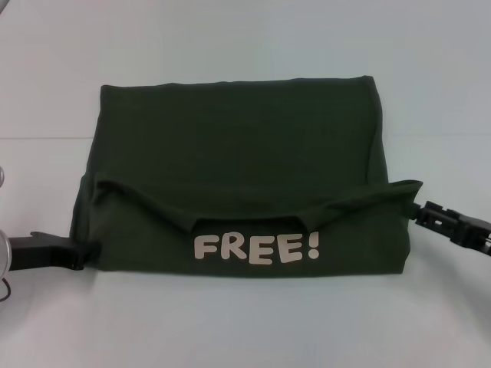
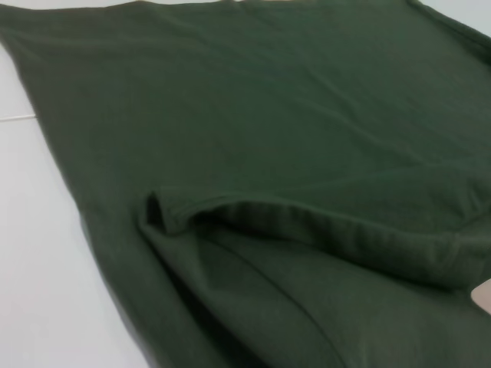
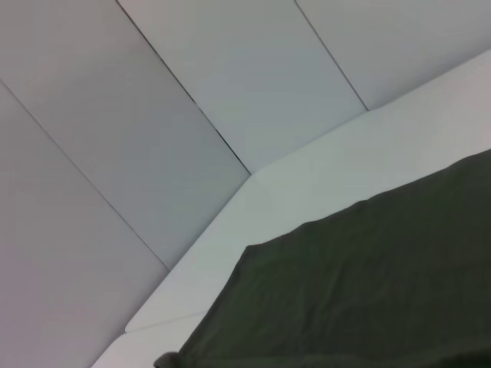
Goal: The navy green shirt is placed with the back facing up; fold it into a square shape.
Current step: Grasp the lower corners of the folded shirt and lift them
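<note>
Left gripper [image 1: 77, 253]: low on the table, at the near left corner of the navy green shirt [image 1: 238, 153], its black tip touching the cloth edge. Whether it is clenched on the fabric or released cannot be told.

Right gripper [image 1: 418, 213]: at the shirt's right edge, tip meeting the pointed end of the folded-over hem that sticks out there. Its grip cannot be told either; the tip is lost against the cloth.

Navy green shirt: lies on the white table [image 1: 230, 322], folded into a wide rectangle. A dark upper layer is doubled toward the robot, its hem sagging in a shallow curve across the shirt. Below that hem the cream "FREE!" lettering [image 1: 257, 248] shows on a near strip left uncovered.

Left wrist view: the hem ridge [image 2: 307, 222] stands slightly raised over the layer beneath, so the fold is loose, not pressed flat.

Step in hand: likely going to the near corners for the next fold, the fold of far half over near half already made.

Next move calls for: gripping the near corners and folding the near edge up, away from the robot, both ends level, then letting go and clearing sideways without dragging the cloth.
</note>
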Available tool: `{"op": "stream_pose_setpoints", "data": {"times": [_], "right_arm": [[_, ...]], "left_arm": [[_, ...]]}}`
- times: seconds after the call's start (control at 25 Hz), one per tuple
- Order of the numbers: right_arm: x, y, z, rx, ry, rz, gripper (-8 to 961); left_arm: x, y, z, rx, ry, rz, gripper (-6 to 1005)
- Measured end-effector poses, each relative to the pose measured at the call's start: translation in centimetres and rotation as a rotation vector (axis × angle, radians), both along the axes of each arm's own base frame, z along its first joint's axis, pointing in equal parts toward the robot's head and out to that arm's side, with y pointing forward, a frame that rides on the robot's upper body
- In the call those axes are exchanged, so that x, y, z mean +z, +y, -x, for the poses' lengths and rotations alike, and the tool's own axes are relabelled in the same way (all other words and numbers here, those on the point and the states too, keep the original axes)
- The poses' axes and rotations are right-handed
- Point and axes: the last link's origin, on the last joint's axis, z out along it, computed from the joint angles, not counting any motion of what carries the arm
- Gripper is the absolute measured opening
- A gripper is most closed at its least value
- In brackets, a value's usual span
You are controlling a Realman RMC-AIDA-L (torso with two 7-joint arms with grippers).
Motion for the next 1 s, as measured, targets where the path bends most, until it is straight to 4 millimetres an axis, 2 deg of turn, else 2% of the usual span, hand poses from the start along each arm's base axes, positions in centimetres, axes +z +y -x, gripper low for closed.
{"op": "stream_pose_setpoints", "data": {"times": [0.16, 0.28, 0.48, 0.72, 1.0], "right_arm": [[1.7, 0.7, -0.2, -0.068, -0.002, 0.076, 943], [4.0, 1.9, 0.4, -0.133, -0.042, 0.142, 943], [6.0, 3.7, 2.5, -0.254, -0.149, 0.288, 942], [5.4, 5.7, 4.7, -0.331, -0.278, 0.419, 940], [4.5, 6.1, 5.3, -0.382, -0.351, 0.483, 924]], "left_arm": [[0.1, 0.0, -0.2, -0.009, -0.006, 0.007, 31], [0.2, 0.1, -0.3, -0.013, -0.008, 0.007, 31], [0.3, 0.1, -0.3, -0.013, -0.009, 0.005, 33], [0.3, 0.0, -0.4, -0.016, -0.014, 0.012, 36], [0.3, 0.0, -0.4, -0.018, -0.014, 0.01, 40]]}}
